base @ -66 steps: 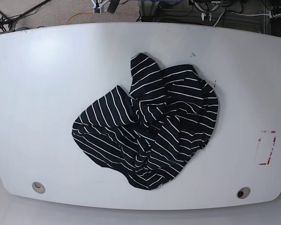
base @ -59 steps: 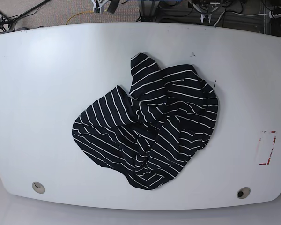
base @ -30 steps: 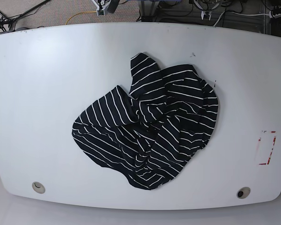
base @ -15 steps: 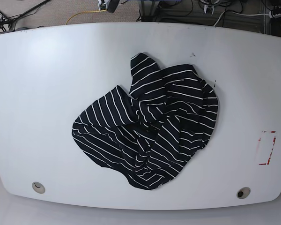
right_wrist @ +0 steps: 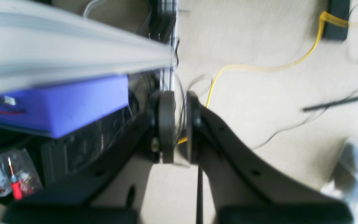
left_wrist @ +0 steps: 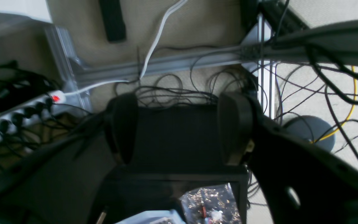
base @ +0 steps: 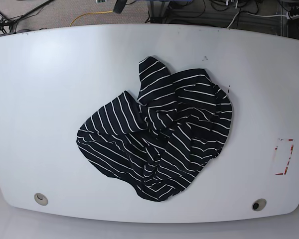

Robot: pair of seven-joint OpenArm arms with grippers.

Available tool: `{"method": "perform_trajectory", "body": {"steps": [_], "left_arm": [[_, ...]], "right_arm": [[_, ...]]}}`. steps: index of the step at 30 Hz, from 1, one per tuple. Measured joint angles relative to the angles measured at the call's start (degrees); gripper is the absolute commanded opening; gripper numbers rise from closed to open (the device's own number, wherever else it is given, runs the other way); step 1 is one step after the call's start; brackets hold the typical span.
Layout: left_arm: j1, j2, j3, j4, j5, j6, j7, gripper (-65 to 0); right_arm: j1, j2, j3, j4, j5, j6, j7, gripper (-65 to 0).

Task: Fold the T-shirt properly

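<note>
No writing can be read anywhere. The T-shirt (base: 157, 134) lies crumpled in a heap near the middle of the white worktop (base: 45, 99), soft dark fabric with thin white stripes, its sleeves lost in the folds. A red-edged mark (base: 284, 157) sits near one worktop edge. Neither arm shows in the base view. The left claw (left_wrist: 179, 130) stands open and empty above tangled cables (left_wrist: 179, 93). The right claw (right_wrist: 179, 124), blurred, is nearly closed, holding nothing.
</note>
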State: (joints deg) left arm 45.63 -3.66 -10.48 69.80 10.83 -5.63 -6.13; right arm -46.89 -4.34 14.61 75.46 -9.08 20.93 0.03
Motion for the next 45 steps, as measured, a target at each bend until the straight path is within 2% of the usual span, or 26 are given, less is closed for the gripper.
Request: {"method": "perform_trajectory", "body": {"steps": [9,13,23,27,30,37,39,41,43,45], "left_arm": [[12.2,0.5,-0.9,19.1,-0.1,0.0,0.5,-28.2],[16.4,1.5,-2.2,25.3,-0.2,-0.2,0.3,-28.2],[22.2,1.4,-2.5,36.8,-0.1,-0.3,1.0,-28.2],[21.8,1.0,-2.5,40.3,-0.2,-0.2,0.3,-28.1],[21.0,0.0,-2.4,41.0,-3.3,-0.3,1.0,-27.9],[11.5,-7.7,-1.1,43.1,-14.4,0.5,9.6,-27.8],[8.9,-9.1,-0.5,42.9,-16.8,0.2,13.6,-27.8],[6.4,-9.5,-0.1,42.9,-19.7,0.1,15.3,-27.2],[4.0,-9.9,0.4,42.7,-21.9,0.1,16.5,-22.5],[2.2,-10.2,0.5,42.8,-23.8,-0.3,16.6,-13.3]], "right_arm": [[-8.2,-0.1,-0.2,12.7,0.1,0.0,0.5,-58.7],[-11.5,0.2,-3.7,17.2,0.1,0.0,0.2,-58.7],[-19.6,-0.3,-7.7,27.9,0.0,-0.1,-0.2,-58.7],[-21.6,-0.3,-8.3,33.2,0.2,-0.3,0.3,-58.7],[-22.7,-0.5,-8.2,36.8,0.2,-0.2,0.2,-58.7],[-21.9,-2.9,-8.0,40.0,0.1,0.1,0.1,-58.7],[-20.5,-2.8,-8.1,40.0,0.0,0.0,-0.2,-58.7],[-18.6,-2.8,-7.9,40.0,0.0,-0.2,0.0,-58.7],[-17.3,-2.7,-8.1,40.0,0.0,-0.4,0.1,-58.5],[-16.1,-2.8,-8.3,40.0,0.1,-0.3,-0.2,-58.5]]}}
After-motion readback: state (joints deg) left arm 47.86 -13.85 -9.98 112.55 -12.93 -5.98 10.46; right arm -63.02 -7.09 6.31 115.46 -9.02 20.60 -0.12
